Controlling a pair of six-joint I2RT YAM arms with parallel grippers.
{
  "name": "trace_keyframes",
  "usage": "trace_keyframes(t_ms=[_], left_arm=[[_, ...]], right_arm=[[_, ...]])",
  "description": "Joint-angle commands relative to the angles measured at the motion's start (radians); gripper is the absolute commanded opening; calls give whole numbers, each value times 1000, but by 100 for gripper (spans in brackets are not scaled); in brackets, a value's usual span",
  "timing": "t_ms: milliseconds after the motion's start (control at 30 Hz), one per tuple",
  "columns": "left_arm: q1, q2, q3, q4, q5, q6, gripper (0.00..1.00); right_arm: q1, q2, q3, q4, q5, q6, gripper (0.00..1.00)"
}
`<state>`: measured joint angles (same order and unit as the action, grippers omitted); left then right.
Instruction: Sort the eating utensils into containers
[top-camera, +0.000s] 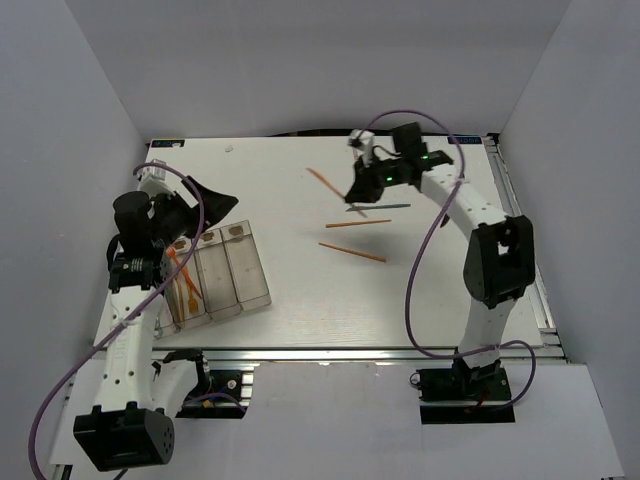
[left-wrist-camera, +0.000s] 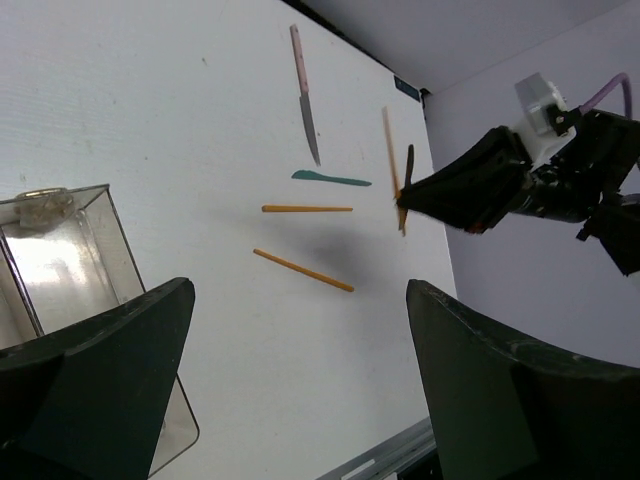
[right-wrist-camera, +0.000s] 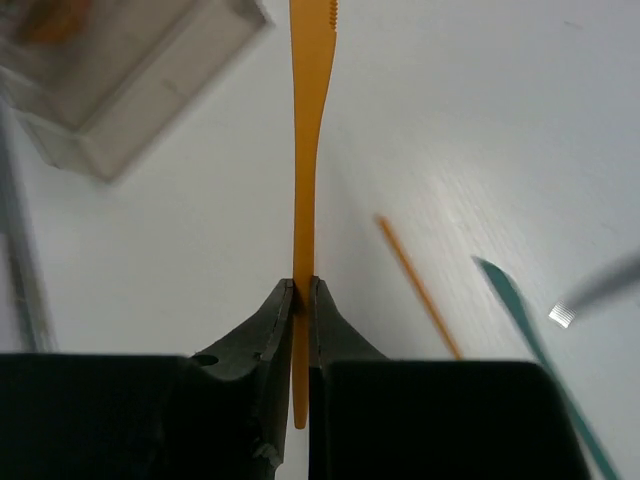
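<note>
Two arms show in the top view. The left gripper (top-camera: 215, 200) hangs over the far end of the containers (top-camera: 240, 285), a row of clear bins near the left edge of the table (top-camera: 320, 320). Orange cutlery (top-camera: 183, 283) lies in one of the left bins. The right gripper (top-camera: 360, 190) is over the far middle of the table, close to a teal piece (top-camera: 385, 207) and an orange stick (top-camera: 357, 224); its jaws are closed on an orange knife.

From the left wrist we see the left jaws spread wide with nothing between them, a clear bin at the left, and a pink-handled knife (left-wrist-camera: 303, 95) lying far off.

From the right wrist we see the right jaws pressed together, pinching the handle of an orange knife (right-wrist-camera: 312, 150), its serrated tip pointing away.
</note>
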<state>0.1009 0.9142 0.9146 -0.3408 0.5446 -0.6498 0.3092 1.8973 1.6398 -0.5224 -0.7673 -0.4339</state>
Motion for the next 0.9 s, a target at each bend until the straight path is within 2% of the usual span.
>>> trace_keyframes(t_ms=[0, 33, 67, 167, 200, 400, 500, 867], left_arm=[[-4, -61, 47, -20, -31, 12, 98], [-4, -84, 49, -32, -40, 12, 98], [-4, -98, 52, -40, -44, 10, 98], [-3, -147, 69, -85, -72, 18, 98], [-3, -161, 75, -96, -78, 18, 98], [-3, -255, 78, -185, -118, 19, 98], [-4, -285, 84, -245, -146, 33, 98], [-4, -299, 99, -285, -201, 90, 98]], right_arm=[[154, -30, -32, 117, -86, 312, 0], [189, -23, -34, 157, -78, 383, 0], [253, -15, -32, 224, -41, 523, 0], [365, 35, -2, 324, 16, 699, 0], [389, 66, 6, 355, 28, 806, 0], [567, 190, 92, 510, 129, 1099, 0], [616, 245, 123, 577, 161, 1191, 0], [700, 298, 158, 624, 204, 1195, 0]])
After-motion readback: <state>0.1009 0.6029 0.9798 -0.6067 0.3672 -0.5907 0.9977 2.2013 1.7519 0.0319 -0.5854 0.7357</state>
